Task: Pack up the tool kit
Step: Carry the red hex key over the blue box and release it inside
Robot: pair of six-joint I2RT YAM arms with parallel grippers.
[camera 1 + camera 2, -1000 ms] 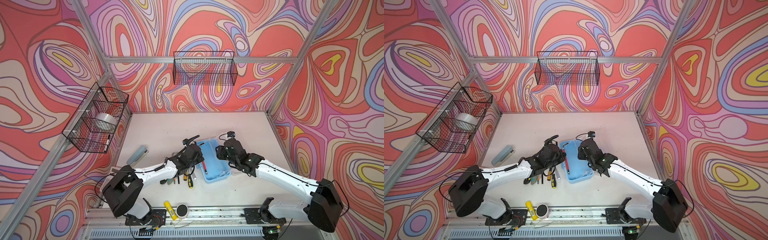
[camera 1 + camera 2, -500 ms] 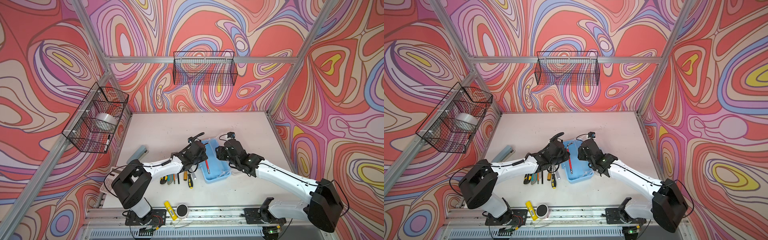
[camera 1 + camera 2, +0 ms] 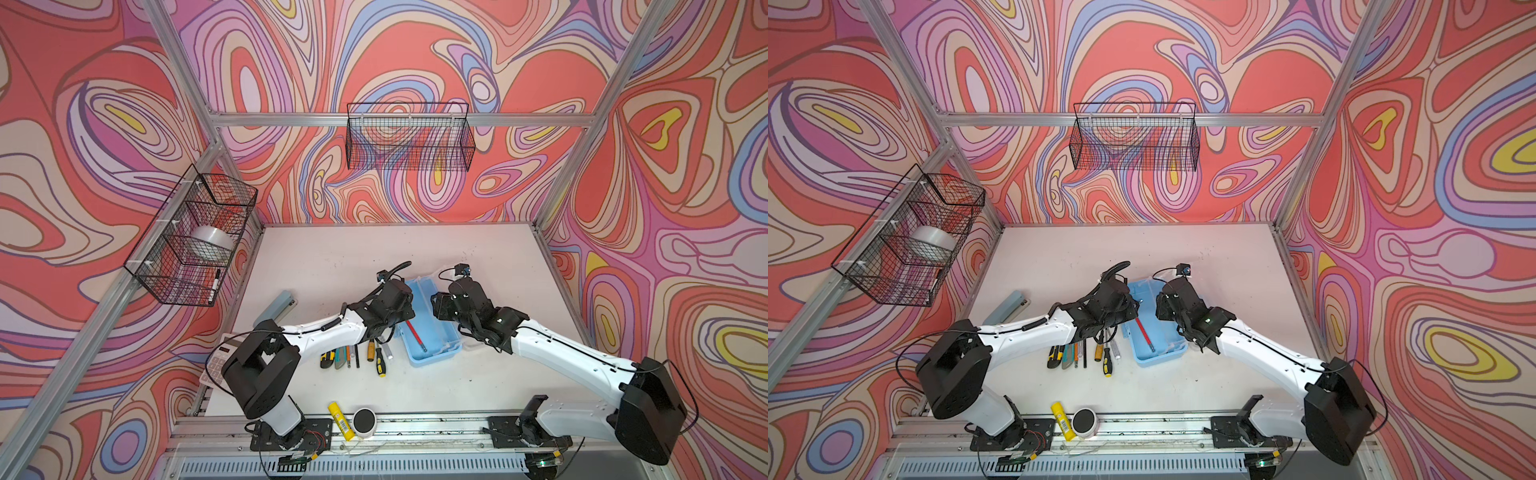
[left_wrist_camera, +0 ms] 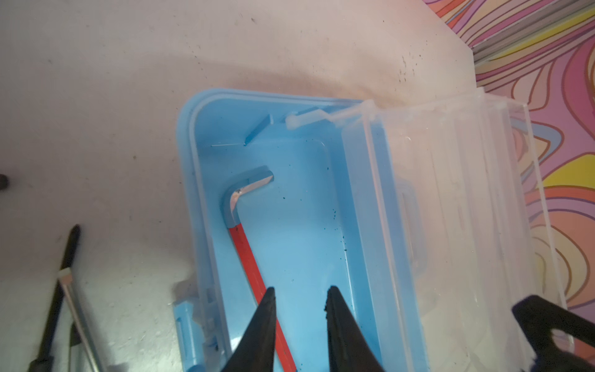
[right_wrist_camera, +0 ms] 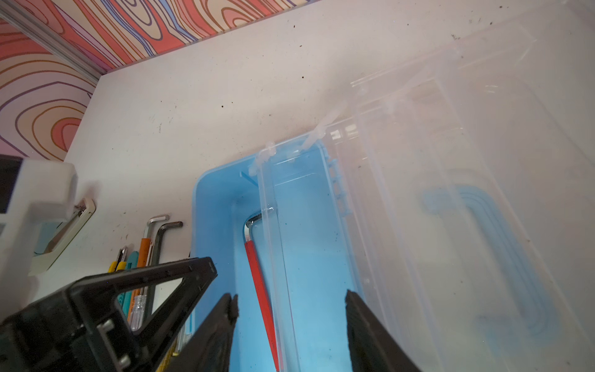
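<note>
Small rectangular light-blue plastic case [image 3: 439,338] sits on the white desk [image 3: 374,257], approx. mid-desk toward the near edge. Its long axis runs near-to-far, w/ a robot arm on each side.

The case is open. Its clear lid [image 4: 450,225] is raised on the right side, joined along the case's right wall; exact tilt can't be told. A blue handle [image 5: 502,248] shows hazily through the lid. A small blue latch [image 4: 183,325] sticks out from the left wall.

One red-sleeved hex key [image 3: 415,334] lies flat on the blue floor inside. Its bare silver bend is at the far end, short leg turned toward the lid. Dark specks dot the floor.

The left gripper [image 4: 301,290] hovers over the inside of the case, jaws parted a little w/ nothing between them. The red key passes beneath one finger.

The right gripper [image 5: 289,294] has its jaws roughly half apart, either side of a clear edge of the lid. A gap shows next to one finger; can't tell if the other touches the lid.

Just left of the case, loose tools lie in a row: utility knives [image 3: 328,360], screwdrivers [image 3: 380,362] & hex keys [image 5: 158,244].
</note>
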